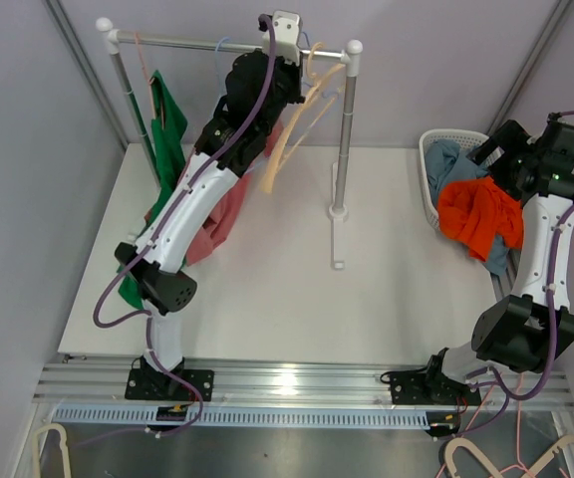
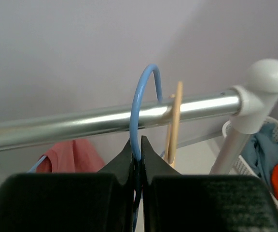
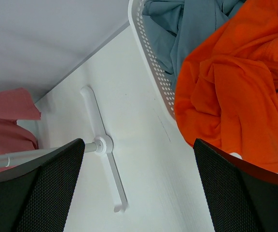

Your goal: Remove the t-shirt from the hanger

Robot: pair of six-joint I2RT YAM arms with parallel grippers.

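Observation:
A pink t-shirt (image 1: 222, 214) hangs on a blue hanger whose hook (image 2: 140, 96) is over the metal rail (image 2: 81, 123). My left gripper (image 2: 140, 145) is up at the rail (image 1: 235, 72), shut on the stem of the blue hook just below the rail. The pink t-shirt also shows in the left wrist view (image 2: 74, 154), below the rail, and in the right wrist view (image 3: 8, 111). My right gripper (image 3: 139, 145) is open and empty, held over the basket (image 1: 506, 149).
A bare beige hanger (image 2: 175, 116) hangs on the rail right of the blue hook. A green shirt (image 1: 167, 129) hangs at the rail's left end. The white basket (image 1: 430, 169) at right holds an orange t-shirt (image 1: 476, 214) and blue-grey clothes. The rack's right post (image 1: 345, 129) stands mid-table.

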